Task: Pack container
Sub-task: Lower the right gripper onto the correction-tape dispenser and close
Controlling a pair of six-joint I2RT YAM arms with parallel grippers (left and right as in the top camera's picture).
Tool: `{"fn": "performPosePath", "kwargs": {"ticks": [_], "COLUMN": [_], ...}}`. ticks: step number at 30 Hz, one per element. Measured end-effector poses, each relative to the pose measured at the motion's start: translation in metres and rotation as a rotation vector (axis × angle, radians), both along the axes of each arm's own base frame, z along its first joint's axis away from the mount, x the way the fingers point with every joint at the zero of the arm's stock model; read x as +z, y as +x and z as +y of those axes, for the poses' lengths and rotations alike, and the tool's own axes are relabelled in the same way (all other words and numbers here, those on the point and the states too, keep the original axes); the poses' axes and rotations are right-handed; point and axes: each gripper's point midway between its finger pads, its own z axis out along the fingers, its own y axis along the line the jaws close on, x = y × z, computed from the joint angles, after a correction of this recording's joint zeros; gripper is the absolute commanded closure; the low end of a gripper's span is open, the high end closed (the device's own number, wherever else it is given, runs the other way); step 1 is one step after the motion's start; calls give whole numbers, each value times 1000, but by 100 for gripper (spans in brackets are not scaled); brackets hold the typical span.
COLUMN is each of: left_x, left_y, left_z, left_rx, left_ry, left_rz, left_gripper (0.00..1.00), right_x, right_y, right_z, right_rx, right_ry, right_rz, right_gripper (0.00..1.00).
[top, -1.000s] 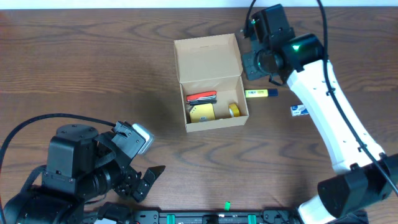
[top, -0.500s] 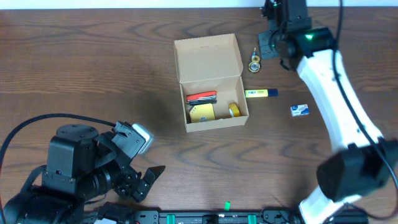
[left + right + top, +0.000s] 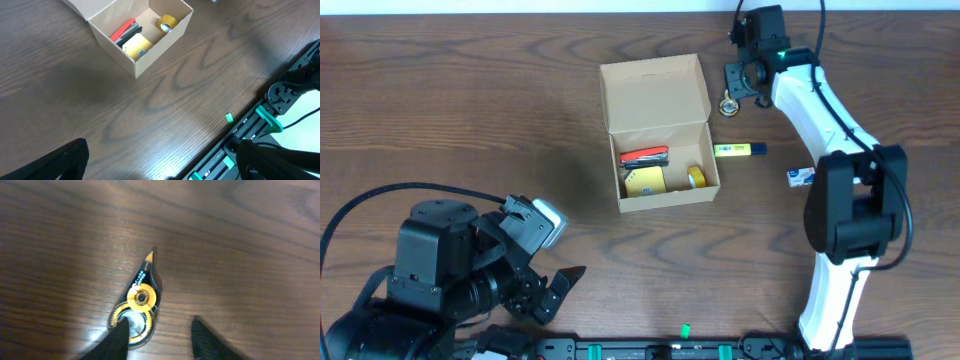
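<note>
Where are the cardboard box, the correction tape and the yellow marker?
cardboard box [image 3: 653, 95], overhead view, inside of the open lid flap.
correction tape [image 3: 140, 298], right wrist view, orange gear wheel.
yellow marker [image 3: 740, 150], overhead view, middle of barrel.

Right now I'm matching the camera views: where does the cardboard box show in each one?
Overhead: cardboard box upper centre, lid open.
Left wrist: the box at top centre, lid cut off by the edge.
Right wrist: not in it.
Shared landmark: yellow tape roll in the box's corner.

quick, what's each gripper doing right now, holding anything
Left gripper: open, holding nothing.
Right gripper: open, low over the correction tape, not gripping it.
</note>
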Motion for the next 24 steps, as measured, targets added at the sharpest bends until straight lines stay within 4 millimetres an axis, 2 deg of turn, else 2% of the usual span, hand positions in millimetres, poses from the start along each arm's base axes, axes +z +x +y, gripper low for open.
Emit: {"fn": "performPosePath", "kwargs": {"ticks": [4,8,18,24], "left_x": [0,0,0,0], "left_y": [0,0,0,0], "left_z": [0,0,0,0], "left_rx": [0,0,0,0], "left_ry": [0,0,0,0], "left_rz": [0,0,0,0], "left_gripper": [5,5,5,5], "right_x": [-16,-31,-58,-53], "right_y": [2,4,11,23], "right_z": [3,5,9,16], "right_rx": [10,16,25,40], "right_ry": [11,12,28,58], "right_rz": [19,32,39,-11], "right_gripper": [19,15,18,24]}}
